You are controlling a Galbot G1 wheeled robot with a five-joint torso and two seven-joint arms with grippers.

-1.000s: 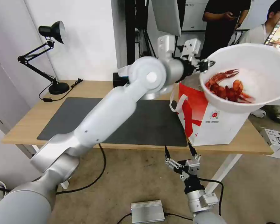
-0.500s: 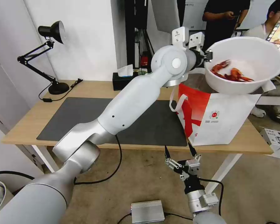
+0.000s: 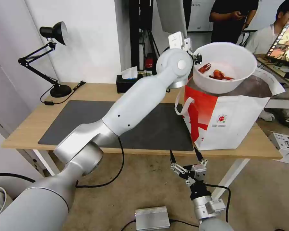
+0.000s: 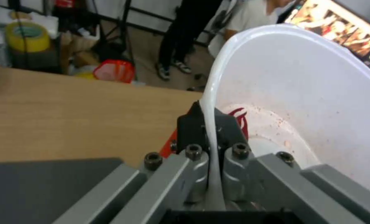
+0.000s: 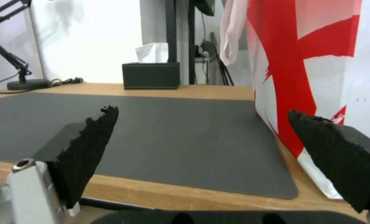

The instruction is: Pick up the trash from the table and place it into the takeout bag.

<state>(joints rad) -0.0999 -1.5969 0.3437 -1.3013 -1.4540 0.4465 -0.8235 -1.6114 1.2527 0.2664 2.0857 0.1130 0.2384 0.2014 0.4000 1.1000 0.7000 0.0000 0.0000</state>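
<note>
A white round bowl of red crayfish shells, part of the trash, hangs over the open mouth of the takeout bag. My left gripper is shut on the bowl's rim. In the left wrist view its fingers pinch the rim of the bowl from both sides. The bag is white with a red band and stands at the right end of the table. My right gripper waits open in front of the table's front edge, and in the right wrist view it faces the dark mat and the bag.
A black tissue box stands at the table's back. A black desk lamp with its cord is at the back left. The grey mat is bare. A metal box lies on the floor. People stand behind the table.
My left arm has carried the bowl away from the camera and down, from high at the right to just above the bag's mouth. The right arm has not moved.
</note>
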